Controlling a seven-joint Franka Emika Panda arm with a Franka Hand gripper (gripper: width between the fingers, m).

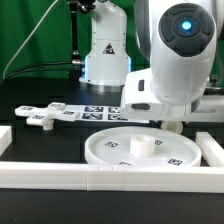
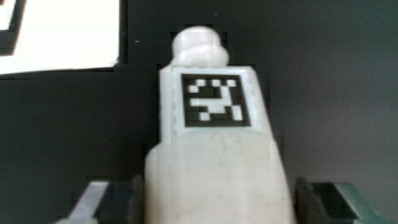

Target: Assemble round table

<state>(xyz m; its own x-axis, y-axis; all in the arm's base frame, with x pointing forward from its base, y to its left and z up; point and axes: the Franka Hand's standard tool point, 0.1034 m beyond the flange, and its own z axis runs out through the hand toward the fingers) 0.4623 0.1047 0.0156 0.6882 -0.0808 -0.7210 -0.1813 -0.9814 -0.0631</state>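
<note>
The fingers (image 2: 103,198) are closed on the short thick cylinder leg (image 2: 217,130), one pressed against each side of its wider end. The leg reaches out ahead of them with the dark tabletop (image 2: 338,90) behind it, its square tag facing the wrist camera. In the exterior view, the large rimmed round disc (image 1: 92,148) lies flat just behind the front white bar (image 1: 60,178). The cross-shaped foot piece (image 1: 40,118) lies toward the exterior view's left, near the marker board (image 1: 95,110).
</note>
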